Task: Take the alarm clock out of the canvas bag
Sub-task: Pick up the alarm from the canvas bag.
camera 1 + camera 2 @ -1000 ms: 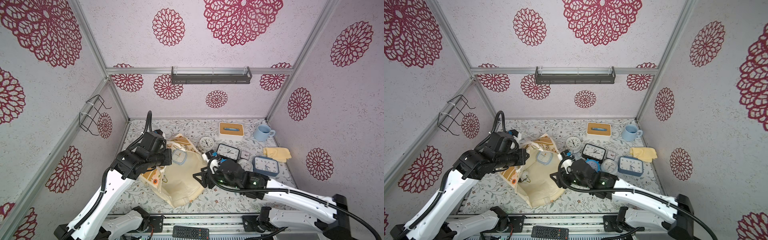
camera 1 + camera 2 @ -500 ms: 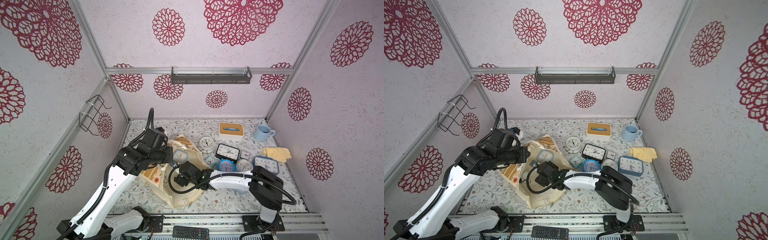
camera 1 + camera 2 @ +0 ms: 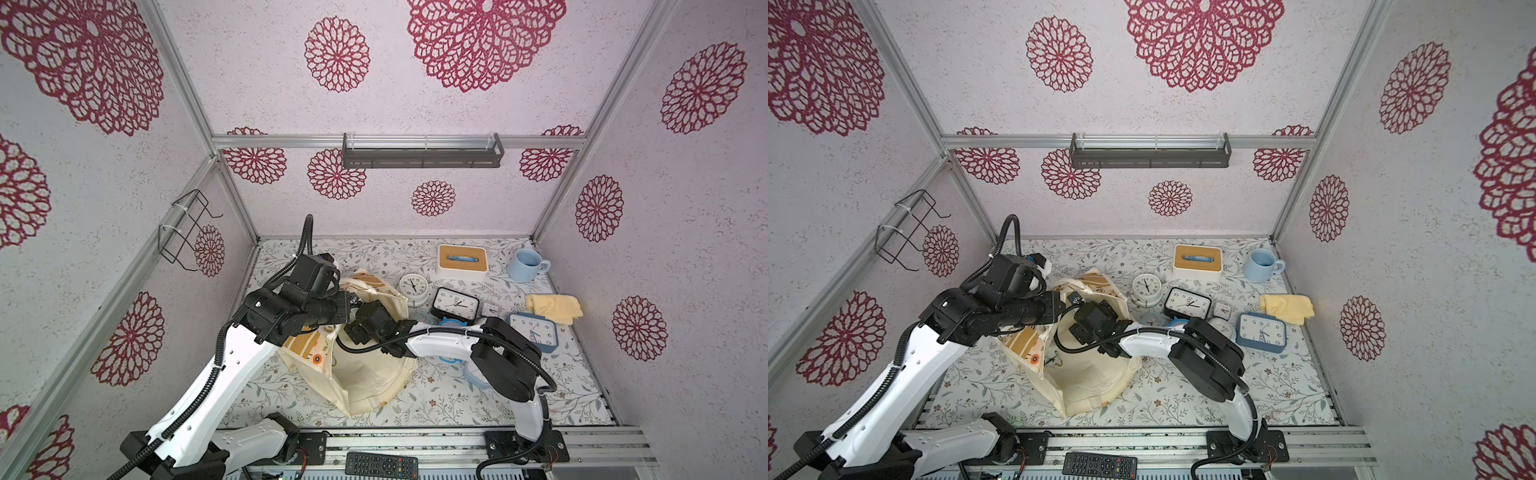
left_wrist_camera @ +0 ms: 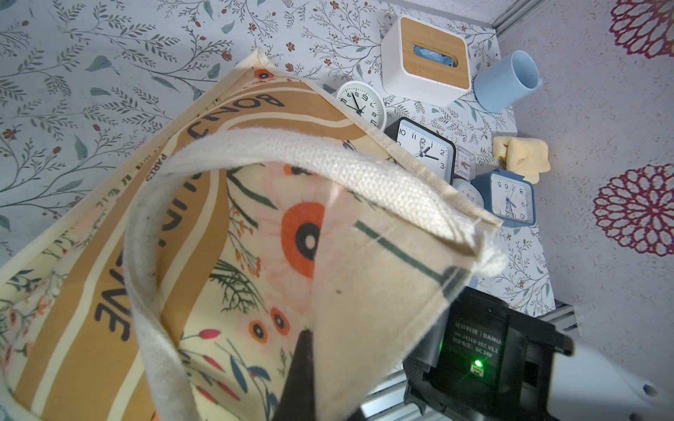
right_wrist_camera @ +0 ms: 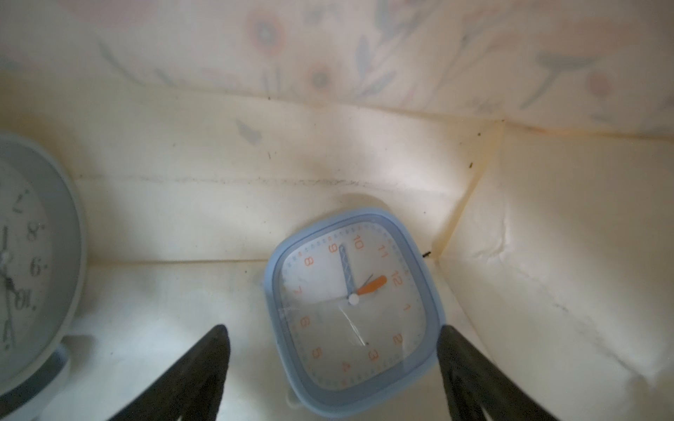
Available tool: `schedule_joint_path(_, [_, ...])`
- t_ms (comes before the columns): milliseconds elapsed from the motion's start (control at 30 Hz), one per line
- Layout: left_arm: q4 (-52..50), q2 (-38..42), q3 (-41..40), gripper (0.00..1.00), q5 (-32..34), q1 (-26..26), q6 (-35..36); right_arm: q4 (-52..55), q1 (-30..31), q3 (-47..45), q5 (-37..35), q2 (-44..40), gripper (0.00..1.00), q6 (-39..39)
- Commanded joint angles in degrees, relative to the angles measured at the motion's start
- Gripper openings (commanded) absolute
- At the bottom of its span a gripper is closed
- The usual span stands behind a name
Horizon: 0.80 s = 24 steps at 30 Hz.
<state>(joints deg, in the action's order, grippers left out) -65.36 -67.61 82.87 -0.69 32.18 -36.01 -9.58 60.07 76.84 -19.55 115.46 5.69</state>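
Right wrist view: our right claw (image 5: pixel 332 328) has reached into the canvas bag (image 5: pixel 547 255) and spread wide, straddling the blue alarm clock (image 5: pixel 353 306) lying at the bottom; left claw (image 3: pixel 349 302) pinches the rim open. Grasp next, we reckon.

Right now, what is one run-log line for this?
left gripper: shut on canvas bag | right gripper: open inside bag | blue alarm clock: not gripped

walls (image 3: pixel 386 108): pale textured panels, big crimson flower medallions (image 3: pixel 486 41) | corners: aluminium posts (image 3: pixel 181 79) | grey shelf (image 3: pixel 422 156): fixed on the back-wall rail (image 3: pixel 291 142) | black wire rack (image 3: pixel 187 232): side wall, lower than the shelf, off its left end | tabletop (image 3: pixel 374 253): leaf-sprig print, below the shelf | light: bright, even
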Motion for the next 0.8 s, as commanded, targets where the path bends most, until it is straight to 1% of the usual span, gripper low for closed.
schedule_joint_path(0, [2.94, -0.69, 0.67, 0.00, -1.05, -0.45, 0.22, -2.17, -1.66, 2.57, 1.47, 1.44, 0.91, 4.64])
schedule_joint_path(100, [3.13, -0.85, 0.71, 0.00, -1.32, -0.50, 0.30, -1.84, -3.38, 3.20, 3.36, 2.93, 0.92, 9.21])
schedule_joint_path(167, [3.02, -0.90, 0.69, 0.00, -1.30, -0.44, 0.37, -1.68, -4.33, 3.94, 5.12, 3.99, 0.99, 12.12])
schedule_joint_path(267, [2.83, -0.86, 0.63, 0.00, -1.25, -0.54, 0.64, -1.09, -5.41, 5.01, 7.78, 5.57, 0.99, 15.16])
schedule_joint_path(400, [2.31, -0.65, 0.63, 0.00, -0.78, -0.52, 1.05, 0.74, -6.15, 6.62, 14.42, 7.21, 0.99, 16.17])
schedule_joint_path(533, [2.32, -0.46, 0.19, 0.00, -0.59, -0.84, 1.37, 1.68, -6.18, 5.81, 20.59, 6.98, 0.98, 14.53])
schedule_joint_path(633, [2.67, -0.49, -0.31, 0.00, -0.74, -1.20, 1.53, 1.68, -5.55, 3.77, 22.58, 5.44, 0.97, 12.02])
schedule_joint_path(700, [2.87, -0.64, -0.47, 0.00, -0.98, -1.42, 1.60, 1.68, -4.54, 2.66, 21.72, 4.25, 0.98, 9.07])
schedule_joint_path(767, [3.02, -0.68, -0.65, 0.00, -1.14, -1.53, 1.61, 1.83, -2.89, 1.95, 19.09, 3.17, 0.99, 5.09])
